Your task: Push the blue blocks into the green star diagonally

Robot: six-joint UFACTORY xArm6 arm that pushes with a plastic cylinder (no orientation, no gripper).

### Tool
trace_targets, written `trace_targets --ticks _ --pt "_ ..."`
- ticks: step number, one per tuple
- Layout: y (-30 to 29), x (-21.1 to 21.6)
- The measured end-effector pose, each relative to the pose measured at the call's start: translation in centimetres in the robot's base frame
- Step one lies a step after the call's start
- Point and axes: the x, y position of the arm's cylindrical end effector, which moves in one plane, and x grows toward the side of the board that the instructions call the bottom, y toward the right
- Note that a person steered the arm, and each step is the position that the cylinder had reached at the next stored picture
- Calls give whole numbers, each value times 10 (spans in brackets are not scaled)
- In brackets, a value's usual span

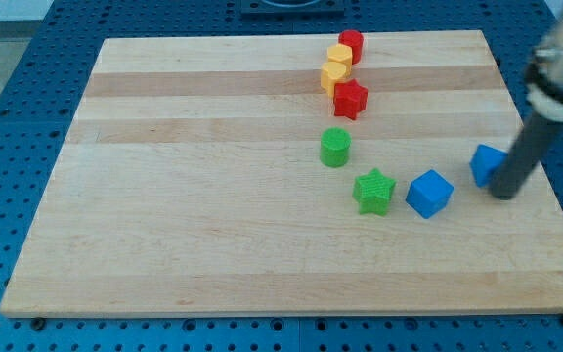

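Observation:
The green star lies on the wooden board, right of centre. A blue cube sits just to the star's right, a small gap between them. A second blue block lies further right and slightly higher. My tip is at the lower right edge of that second blue block, touching or nearly touching it. The dark rod rises from the tip toward the view's upper right.
A green cylinder stands just up-left of the star. Above it a red star, two yellow blocks and a red cylinder form a line toward the board's top edge.

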Motion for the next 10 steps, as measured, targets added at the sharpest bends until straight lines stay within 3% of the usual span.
trace_targets --ticks 1,3,4,6,7,8,10 --pt "-1 0" --pt "67 -24" --pt "51 -45" --pt "-54 -38" --pt "-46 -38" --pt "-15 -20" --pt "-84 44"
